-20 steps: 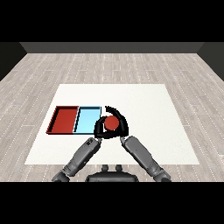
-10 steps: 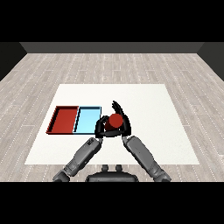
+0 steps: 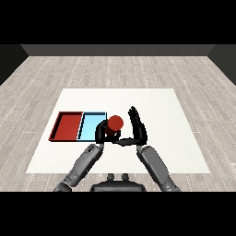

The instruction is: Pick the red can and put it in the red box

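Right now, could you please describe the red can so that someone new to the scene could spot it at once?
Start at the white table and find the two trays lying side by side near its left. Just right of the light blue tray, between the two black hands, stands the red can. It is the only round red thing; the red tray is flat and rectangular.

A smooth, matt white tabletop point(image 3: 175, 138) sits on a pale wood-plank floor point(image 3: 115, 69), carrying a plain matt red tray point(image 3: 67, 126), a light blue tray point(image 3: 91, 125) and a smooth red can point(image 3: 115, 123), beside matt black hands and dull grey forearms.
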Robot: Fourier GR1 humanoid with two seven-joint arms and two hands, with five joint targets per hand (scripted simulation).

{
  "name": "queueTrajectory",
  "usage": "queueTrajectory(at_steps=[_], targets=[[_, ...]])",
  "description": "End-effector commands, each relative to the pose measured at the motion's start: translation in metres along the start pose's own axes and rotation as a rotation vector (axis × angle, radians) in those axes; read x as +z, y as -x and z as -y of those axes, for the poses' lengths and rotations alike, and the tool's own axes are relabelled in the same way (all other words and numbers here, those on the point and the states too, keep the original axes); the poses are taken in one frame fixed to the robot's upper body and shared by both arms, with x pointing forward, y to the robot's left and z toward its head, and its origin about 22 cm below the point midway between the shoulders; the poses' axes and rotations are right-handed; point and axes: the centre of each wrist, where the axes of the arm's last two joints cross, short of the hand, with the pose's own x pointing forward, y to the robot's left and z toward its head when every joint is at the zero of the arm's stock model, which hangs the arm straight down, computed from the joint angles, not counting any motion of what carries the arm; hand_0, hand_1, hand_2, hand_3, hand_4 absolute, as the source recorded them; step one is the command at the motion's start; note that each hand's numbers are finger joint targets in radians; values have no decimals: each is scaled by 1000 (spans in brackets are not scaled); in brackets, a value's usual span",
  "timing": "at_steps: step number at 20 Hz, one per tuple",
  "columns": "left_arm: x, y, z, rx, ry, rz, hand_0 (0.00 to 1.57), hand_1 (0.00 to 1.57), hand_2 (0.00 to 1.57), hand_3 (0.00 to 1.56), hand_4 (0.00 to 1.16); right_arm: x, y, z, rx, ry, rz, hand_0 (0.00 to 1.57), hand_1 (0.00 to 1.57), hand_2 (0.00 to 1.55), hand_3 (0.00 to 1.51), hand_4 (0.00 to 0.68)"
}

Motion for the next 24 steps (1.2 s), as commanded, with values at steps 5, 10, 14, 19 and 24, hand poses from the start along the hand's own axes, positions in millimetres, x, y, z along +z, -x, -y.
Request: queueTrajectory(at_steps=[5,10,14,19,24], targets=[[-26,-8,-37,-48,-56,25,1571,1571,1571,1476,1128,4,-36,60,-51,59,36,0,0,0,0,0],[-39,-32,-88,-128,-116,65,1571,1571,1571,1487,1125,42,-29,91,12,93,32,0,0,0,0,0],[-54,-43,-123,-213,-163,34,1571,1571,1571,1490,1118,59,-45,112,25,171,-7,0,0,0,0,0],[-52,-41,-188,-452,-225,-39,1571,1571,1571,1492,1143,65,-26,122,42,183,-36,0,0,0,0,0],[-58,-23,-250,-585,-296,-249,1571,1571,1555,1496,1111,77,-17,134,32,213,-58,0,0,0,0,0]])
